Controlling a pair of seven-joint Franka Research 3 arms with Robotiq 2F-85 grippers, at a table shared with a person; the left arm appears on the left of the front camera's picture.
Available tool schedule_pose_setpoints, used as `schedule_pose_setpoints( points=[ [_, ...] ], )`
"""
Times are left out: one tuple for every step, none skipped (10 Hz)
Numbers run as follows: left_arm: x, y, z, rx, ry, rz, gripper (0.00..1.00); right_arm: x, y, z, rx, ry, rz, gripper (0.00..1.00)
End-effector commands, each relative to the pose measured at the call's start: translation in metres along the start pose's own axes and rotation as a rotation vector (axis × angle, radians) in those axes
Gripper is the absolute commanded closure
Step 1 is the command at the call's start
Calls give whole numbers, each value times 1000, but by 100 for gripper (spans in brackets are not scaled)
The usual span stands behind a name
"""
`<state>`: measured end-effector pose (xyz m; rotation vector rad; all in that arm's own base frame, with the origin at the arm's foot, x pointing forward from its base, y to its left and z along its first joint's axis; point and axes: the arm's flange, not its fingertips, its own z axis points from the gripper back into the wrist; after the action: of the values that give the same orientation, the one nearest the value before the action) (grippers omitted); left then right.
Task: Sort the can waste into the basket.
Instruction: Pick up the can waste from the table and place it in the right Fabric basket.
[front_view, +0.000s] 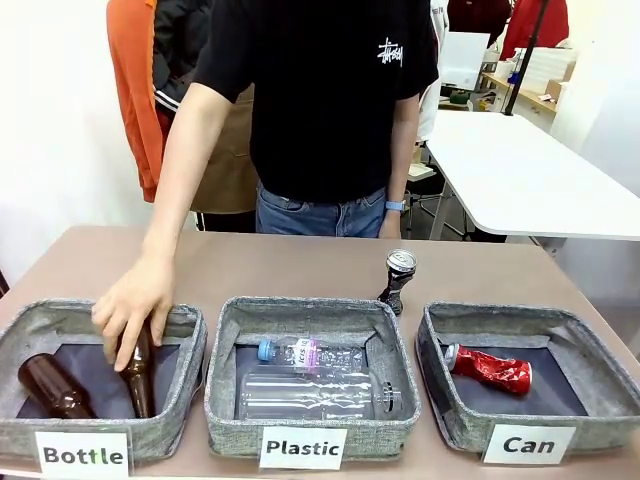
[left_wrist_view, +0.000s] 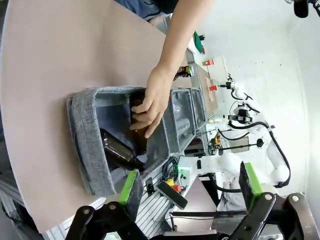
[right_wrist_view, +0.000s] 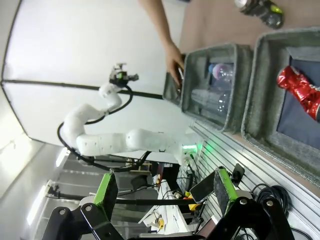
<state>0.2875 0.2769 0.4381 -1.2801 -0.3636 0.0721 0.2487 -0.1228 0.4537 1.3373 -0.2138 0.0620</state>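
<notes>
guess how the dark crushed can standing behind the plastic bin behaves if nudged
The dark can probably tips easily: it stands on end on a narrow crumpled base. Likely light, being small and crushed. Once down, its round top may let it roll.

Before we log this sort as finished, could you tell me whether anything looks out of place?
Yes: the dark can stands crushed on the table, just behind the Plastic bin at its corner nearest the Can bin, in neither. The red can lies in the Can bin.
</notes>
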Motion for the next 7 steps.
schedule_pose_setpoints(
  points=[
    [15,0,-17,13,35,1,0,-1,0,0,-15,1,11,0],
    [15,2,-18,12,37,5,0,-1,0,0,-15,1,11,0],
    [18,2,-19,13,41,1,0,-1,0,0,-15,1,11,0],
    [20,3,-20,21,47,16,0,-1,0,0,-15,1,11,0],
    [22,4,-21,17,54,17,0,-1,0,0,-15,1,11,0],
    [27,4,-26,22,67,14,0,-1,0,0,-15,1,11,0],
    [38,-6,-42,44,97,-15,0,-1,0,0,-15,1,11,0]
  ],
)
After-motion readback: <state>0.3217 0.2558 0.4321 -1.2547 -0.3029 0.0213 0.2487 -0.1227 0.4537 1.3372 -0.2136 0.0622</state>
